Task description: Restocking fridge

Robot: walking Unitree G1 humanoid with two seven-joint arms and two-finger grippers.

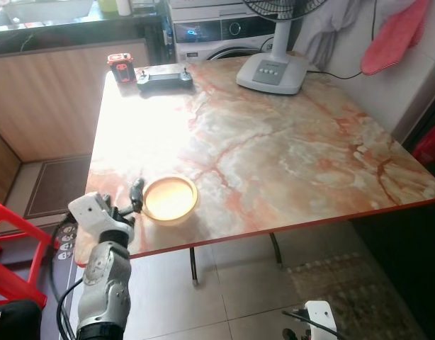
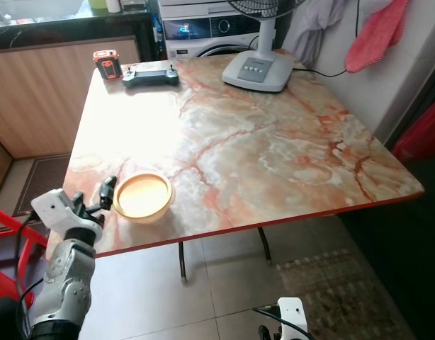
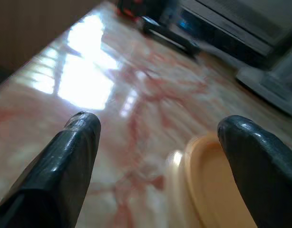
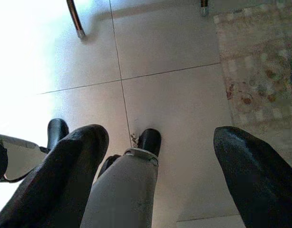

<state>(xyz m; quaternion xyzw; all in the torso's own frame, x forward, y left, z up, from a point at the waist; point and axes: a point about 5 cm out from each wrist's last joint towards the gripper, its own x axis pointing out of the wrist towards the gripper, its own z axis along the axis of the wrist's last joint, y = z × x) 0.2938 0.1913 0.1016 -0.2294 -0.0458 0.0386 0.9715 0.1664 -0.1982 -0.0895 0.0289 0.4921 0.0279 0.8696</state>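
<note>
Left gripper (image 3: 155,166) spread wide, reaching for the yellow bowl (image 1: 170,198) just ahead near the table (image 1: 288,142) edge. Next I'd need one finger inside the rim, then close. Right gripper (image 4: 158,175) hangs open over the floor.

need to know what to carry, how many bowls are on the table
1. The yellow bowl sits near the table corner closest to the robot, on its left side, with the open left gripper beside its rim. I see no other bowls on the table.
</note>
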